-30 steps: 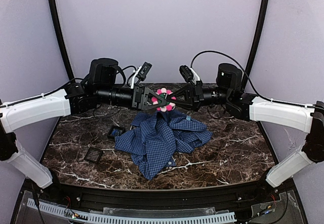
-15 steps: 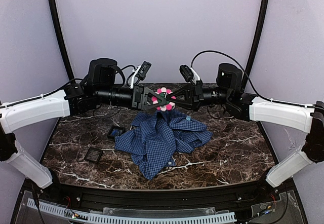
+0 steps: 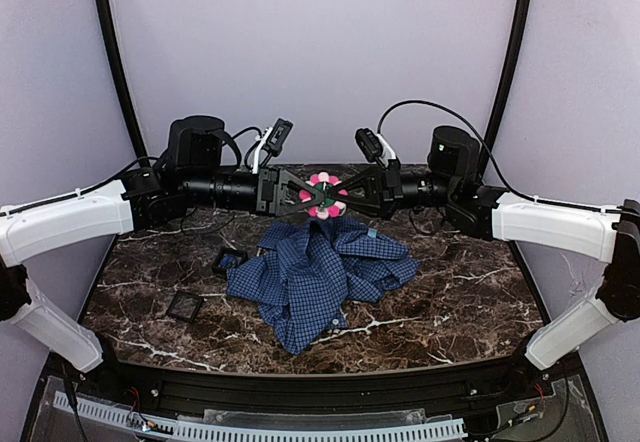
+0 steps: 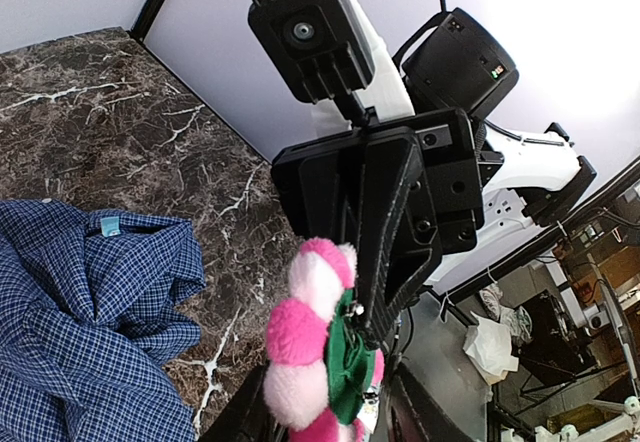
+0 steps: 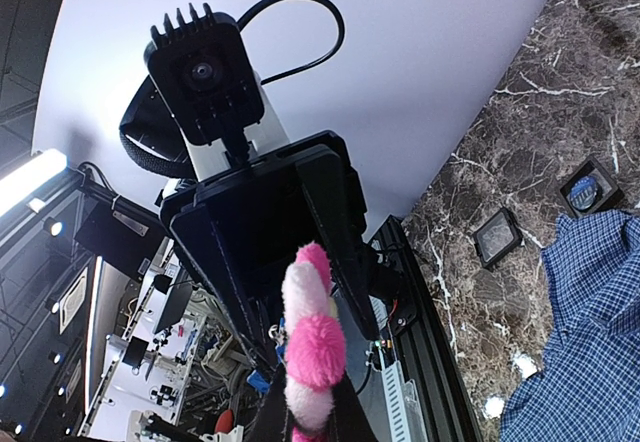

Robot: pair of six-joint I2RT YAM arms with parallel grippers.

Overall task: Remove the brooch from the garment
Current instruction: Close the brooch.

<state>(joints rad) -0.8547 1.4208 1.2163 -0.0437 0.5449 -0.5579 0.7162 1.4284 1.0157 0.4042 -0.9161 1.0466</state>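
1. Brooch — fluffy pink and pale pompom petals, soft and matt; the green part looks like felt.
2. Shirt — thin woven checked cloth, matt, creased.
3. Table: dark marble-look top with white veins, smooth, slightly glossy.
4. Left arm cover: white plastic, smooth, faint sheen.
5. Tray: black, matt.
6. Camera: black plastic housing, matt, ribbed on top.

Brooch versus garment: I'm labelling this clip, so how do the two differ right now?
The brooch is small, with fluffy pink and white petals; the garment is large, blue-checked cloth. The brooch is held up in the air; the garment lies crumpled on the table. Both look soft.
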